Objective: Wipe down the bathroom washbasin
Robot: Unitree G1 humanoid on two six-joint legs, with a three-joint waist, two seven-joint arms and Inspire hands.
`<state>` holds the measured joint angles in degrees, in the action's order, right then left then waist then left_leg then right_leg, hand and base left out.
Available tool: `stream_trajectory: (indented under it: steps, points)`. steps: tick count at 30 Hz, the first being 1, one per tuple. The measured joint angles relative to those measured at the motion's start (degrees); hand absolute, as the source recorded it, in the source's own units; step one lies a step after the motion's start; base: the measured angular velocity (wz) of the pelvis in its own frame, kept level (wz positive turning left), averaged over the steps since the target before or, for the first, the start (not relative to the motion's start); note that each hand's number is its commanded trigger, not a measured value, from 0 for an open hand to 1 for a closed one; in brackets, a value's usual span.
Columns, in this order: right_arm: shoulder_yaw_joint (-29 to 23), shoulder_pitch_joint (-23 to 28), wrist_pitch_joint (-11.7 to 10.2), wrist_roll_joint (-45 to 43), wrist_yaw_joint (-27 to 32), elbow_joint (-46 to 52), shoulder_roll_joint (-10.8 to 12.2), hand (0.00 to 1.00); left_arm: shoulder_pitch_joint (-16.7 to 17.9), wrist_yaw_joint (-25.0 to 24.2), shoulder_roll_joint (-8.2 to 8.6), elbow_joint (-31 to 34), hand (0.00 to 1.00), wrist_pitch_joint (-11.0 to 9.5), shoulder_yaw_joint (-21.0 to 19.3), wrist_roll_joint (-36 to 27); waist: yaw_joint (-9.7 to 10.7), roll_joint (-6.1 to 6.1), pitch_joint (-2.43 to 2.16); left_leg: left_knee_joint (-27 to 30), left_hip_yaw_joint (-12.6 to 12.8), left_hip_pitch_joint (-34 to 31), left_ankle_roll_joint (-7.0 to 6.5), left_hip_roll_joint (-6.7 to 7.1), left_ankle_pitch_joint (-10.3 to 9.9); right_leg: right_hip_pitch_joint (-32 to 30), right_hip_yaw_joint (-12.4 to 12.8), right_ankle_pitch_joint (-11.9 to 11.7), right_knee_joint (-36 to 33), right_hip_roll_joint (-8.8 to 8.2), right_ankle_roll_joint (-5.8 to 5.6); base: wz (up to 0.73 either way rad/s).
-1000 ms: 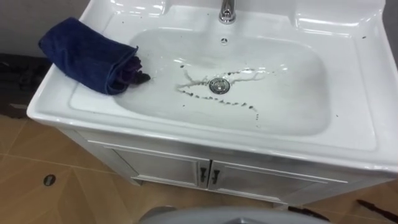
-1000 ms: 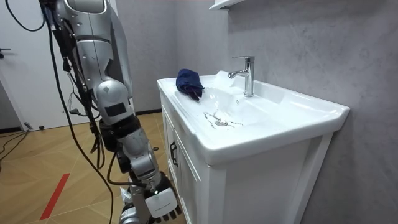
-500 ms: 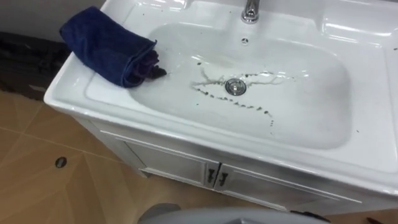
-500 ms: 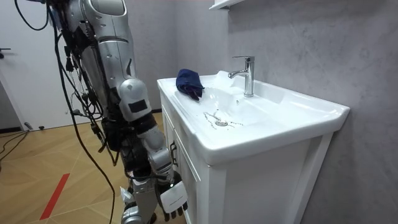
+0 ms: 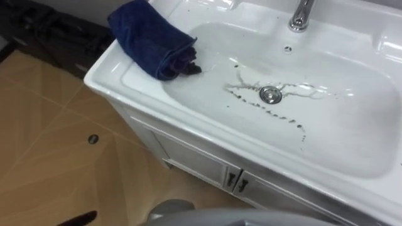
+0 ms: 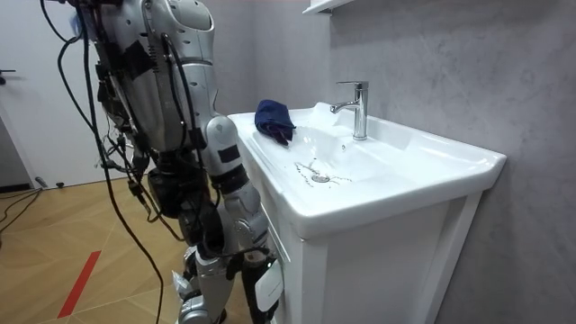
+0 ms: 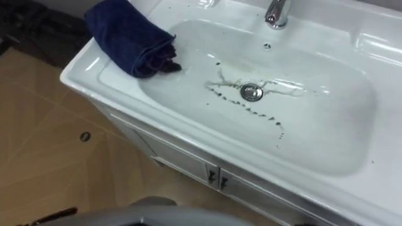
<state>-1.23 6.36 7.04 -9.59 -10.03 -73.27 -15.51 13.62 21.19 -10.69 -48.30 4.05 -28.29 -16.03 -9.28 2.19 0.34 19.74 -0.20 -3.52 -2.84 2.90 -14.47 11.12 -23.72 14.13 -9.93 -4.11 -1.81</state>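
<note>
A folded dark blue cloth point(image 5: 154, 39) lies on the white basin's point(image 5: 119, 66) left rim, its loose end hanging toward the bowl. Around the drain point(image 5: 271, 95) a trail of dark specks and smears crosses the bowl. The same cloth point(image 6: 274, 119) shows in the room view at the basin's far corner. I stand close against the cabinet front there. My right hand point(image 6: 267, 288) hangs low beside the cabinet with relaxed fingers, holding nothing, far below the cloth.
A chrome tap point(image 5: 300, 16) stands at the back of the basin. Below the rim are two white cabinet doors with small dark handles point(image 5: 235, 182). Tiled floor with a round drain cover point(image 5: 93, 139) lies to the left. A grey wall backs the basin.
In the room view I have stepped closer to the basin and my right arm has swung forward to the cabinet. The eye view has shifted with me. The cloth has not moved.
</note>
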Motion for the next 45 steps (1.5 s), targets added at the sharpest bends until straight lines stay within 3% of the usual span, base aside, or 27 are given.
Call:
stream_trajectory:
  steps: [2, 5, 8, 12, 16, 18, 24, 26, 30, 35, 39, 45]
  points:
    - [-0.02, 0.56, -0.22, -0.38, 0.22, -0.09, -0.01, 0.0, -0.1, 3.14, -0.37, 6.98, 0.0, -1.4, -1.36, -0.1, -0.65, 0.4, -0.16, -0.55, 0.07, 0.26, 0.02, 0.12, 0.3, -0.13, 0.16, 0.0, -0.01, -0.08, 0.0, -0.02]
    - [-0.02, 0.59, -0.45, -2.53, 0.61, 0.21, 0.02, 0.0, -0.76, 7.43, -1.84, 12.43, 0.0, -4.09, -3.33, 0.14, -0.75, 0.72, -0.35, -0.97, 0.07, 0.38, 0.1, 0.14, 0.41, -0.15, 0.2, 0.0, 0.05, -0.07, 0.0, 0.0]
    - [0.14, 1.61, -0.77, -2.47, 0.61, 0.47, 0.0, 0.0, -1.06, 12.27, -2.81, 20.9, 0.0, -4.37, -4.24, -0.05, -1.18, 0.78, -0.39, -0.83, 0.0, 0.53, 0.11, 0.13, 0.43, -0.2, 0.26, 0.0, -0.02, -0.06, 0.0, 0.0]
    - [0.46, 1.61, -0.71, -3.79, 0.18, 0.5, -0.06, 0.0, -2.82, 14.89, -4.23, 28.57, 0.0, -5.0, -4.71, 0.63, -1.86, 1.19, -0.45, -1.12, 0.19, 0.85, 0.13, -0.01, 0.43, -0.34, 0.91, 0.0, -0.32, -0.05, 0.0, -0.04]
    - [1.39, 1.72, -0.74, -4.15, -0.13, 0.32, -0.13, 0.0, -4.45, 18.07, -6.36, 34.04, 0.0, -6.1, -5.18, 3.53, -1.19, 1.94, -0.54, -1.69, 0.07, 1.45, 0.17, 0.04, 0.46, -0.19, 0.95, 0.0, -0.83, -0.07, 0.0, 0.0]
    - [2.25, 1.71, -0.76, -4.13, -0.1, 0.39, -0.09, 0.0, -4.45, 19.73, -6.53, 38.16, 0.0, -6.23, -5.21, 4.61, -0.63, 2.29, -0.57, -1.59, -0.06, 1.72, 0.15, 0.48, 0.47, -0.03, 1.02, 0.0, -0.85, -0.18, 0.0, 0.0]
    - [2.65, 1.42, -0.75, -4.12, -0.12, 0.1, 0.08, 0.0, -4.48, 19.71, -6.51, 44.33, 0.0, -6.97, -5.1, 6.42, -0.15, 2.63, -0.27, -2.12, -0.03, 2.64, 0.05, 0.75, 0.52, 0.03, 2.85, 0.0, -0.65, -0.4, 0.0, -0.16]
    - [3.46, 1.38, -0.72, -4.1, -0.14, -0.09, 0.26, 0.0, -4.56, 19.72, -6.51, 48.15, 0.0, -7.04, -5.09, 8.96, 0.49, 2.44, 0.09, -2.17, -0.05, 2.68, 0.05, 0.73, 0.51, -0.04, 3.12, 0.0, -0.7, -0.37, 0.0, -0.05]
    - [4.58, 1.63, -0.75, -4.02, -0.94, -0.12, 0.36, 0.0, -4.66, 19.74, -6.51, 51.26, 0.0, -7.08, -3.89, 13.49, 1.52, 2.39, 0.27, -2.42, -0.01, 2.97, 0.0, 0.74, 0.48, -0.05, 3.91, 0.0, -0.72, -0.37, 0.0, -0.07]
    - [4.49, 1.37, -1.22, -4.35, -2.94, -0.53, 0.33, 0.0, -4.74, 18.04, -6.51, 52.39, 0.0, -7.16, 1.77, 20.78, 4.0, 2.35, 0.32, -2.13, 0.05, 2.98, -0.05, 0.65, 0.52, -0.01, 4.84, -0.01, -0.67, -0.25, 0.0, -0.04]
    - [4.47, 1.19, -1.21, -4.05, -3.68, -0.4, 0.34, 0.0, -4.91, 14.72, -6.5, 53.94, 0.0, -7.16, 6.57, 21.38, 5.99, 2.12, 0.32, -2.24, 0.41, 3.13, -0.02, 0.42, 0.54, -0.04, 5.88, 0.0, -0.8, -0.09, 0.0, -0.07]
    - [4.45, 0.91, -0.96, -3.63, -3.89, -0.4, 0.95, 0.0, -5.07, 13.03, -6.48, 54.7, 0.0, -7.16, 9.31, 21.36, 7.67, 1.73, 0.35, -2.27, 1.6, 3.36, 0.03, -0.19, 0.51, -0.37, 6.87, 0.0, -0.79, 0.14, 0.0, -0.14]
